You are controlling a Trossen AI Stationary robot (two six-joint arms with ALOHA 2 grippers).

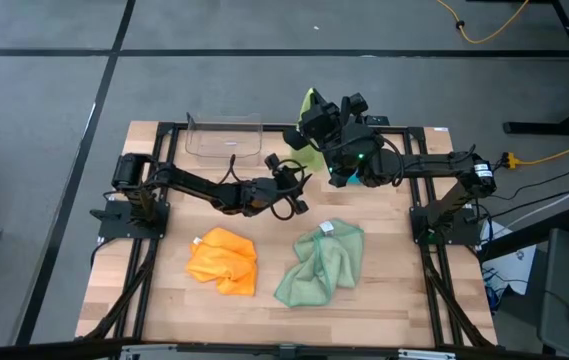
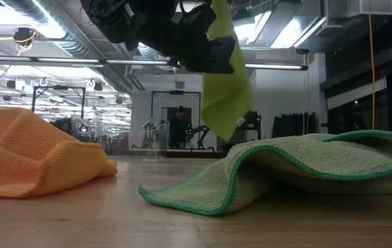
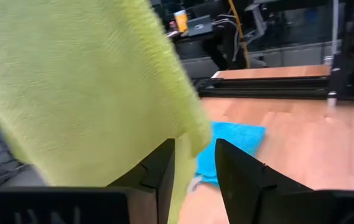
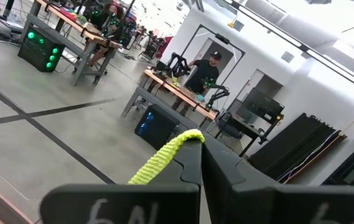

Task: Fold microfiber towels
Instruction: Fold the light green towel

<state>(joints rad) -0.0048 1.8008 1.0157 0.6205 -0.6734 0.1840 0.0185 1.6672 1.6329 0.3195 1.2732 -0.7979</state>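
Lime green towel (image 1: 311, 108): hangs in the air over the far middle of the tabletop (image 1: 384, 300), pinched at its top corner so its free length drops straight; held this way a second corner can be caught for the fold.
Right end effector (image 4: 196, 144): raised over the far middle; fingers pressed together on the lime corner, which shows at the tips.
Left end effector (image 3: 194, 163): up beside the hanging cloth; fingers part open with the lower edge between them; a grip is not settled, cannot tell.
Teal blue towel (image 3: 229, 149): flat on the wood below the right arm, waiting.
Orange towel (image 1: 224, 260): crumpled near the front edge, left of centre; untouched.
Pale sage green towel (image 1: 322, 262): crumpled just beside it, right of centre.
Clear bin (image 1: 224, 138): far edge, left of the arms; likely for finished towels.
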